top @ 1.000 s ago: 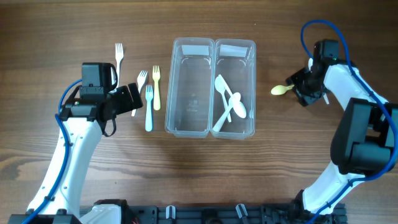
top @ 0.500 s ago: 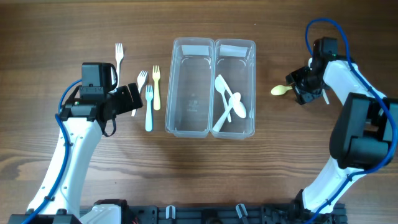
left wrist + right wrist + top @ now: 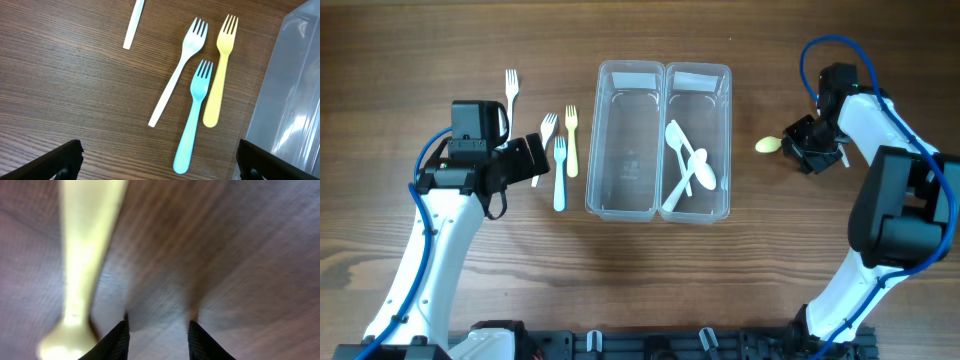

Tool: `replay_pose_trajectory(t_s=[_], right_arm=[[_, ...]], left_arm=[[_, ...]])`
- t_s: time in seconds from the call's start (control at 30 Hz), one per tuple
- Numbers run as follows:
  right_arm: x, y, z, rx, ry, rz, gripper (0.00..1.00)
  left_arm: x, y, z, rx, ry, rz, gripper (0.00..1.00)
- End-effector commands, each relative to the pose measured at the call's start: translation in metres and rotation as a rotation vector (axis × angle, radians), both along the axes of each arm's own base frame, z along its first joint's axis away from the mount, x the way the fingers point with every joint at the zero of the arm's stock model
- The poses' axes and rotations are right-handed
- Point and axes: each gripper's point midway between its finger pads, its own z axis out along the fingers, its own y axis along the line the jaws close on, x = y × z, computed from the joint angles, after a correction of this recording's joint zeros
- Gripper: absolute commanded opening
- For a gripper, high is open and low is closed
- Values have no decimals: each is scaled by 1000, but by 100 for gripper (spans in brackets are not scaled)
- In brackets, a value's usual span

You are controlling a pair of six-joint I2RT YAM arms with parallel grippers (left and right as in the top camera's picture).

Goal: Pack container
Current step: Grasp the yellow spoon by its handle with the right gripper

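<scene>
The container (image 3: 663, 120) sits mid-table, with white spoons (image 3: 685, 165) in its right bin. At its 3 o'clock lies a yellow spoon (image 3: 767, 145). The right gripper (image 3: 157, 337) is just beside the handle, fingers slightly parted, gripping nothing. At 9 o'clock lie forks (image 3: 197, 115). The left gripper (image 3: 162, 162) hovers over them, fingers spread wide.

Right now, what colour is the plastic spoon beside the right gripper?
Pale yellow spoon, clearest in the overhead view.

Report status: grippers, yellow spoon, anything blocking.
Left fingers open, empty, over forks. Right fingers slightly apart, empty, beside yellow spoon. Spoon on table, right of container, unpacked. Nothing between them.
</scene>
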Motion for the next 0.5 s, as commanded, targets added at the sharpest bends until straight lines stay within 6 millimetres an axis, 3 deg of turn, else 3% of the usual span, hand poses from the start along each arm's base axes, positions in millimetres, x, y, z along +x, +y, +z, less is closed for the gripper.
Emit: replay_pose_trajectory(t_s=[0.0, 0.13, 0.27, 0.37, 0.47], right_arm=[[-27, -8, -31, -54, 126, 78, 37], [2, 3, -27, 10, -10, 185, 37], [31, 22, -11, 111, -163, 205, 38], [47, 30, 5, 159, -248, 157, 40], [50, 30, 12, 170, -254, 57, 41]], left_arm=[[3, 5, 4, 20, -10, -7, 100], [3, 4, 4, 20, -11, -7, 100], [3, 4, 4, 20, -10, -7, 100], [3, 4, 4, 20, -10, -7, 100], [3, 4, 4, 20, -11, -7, 100]])
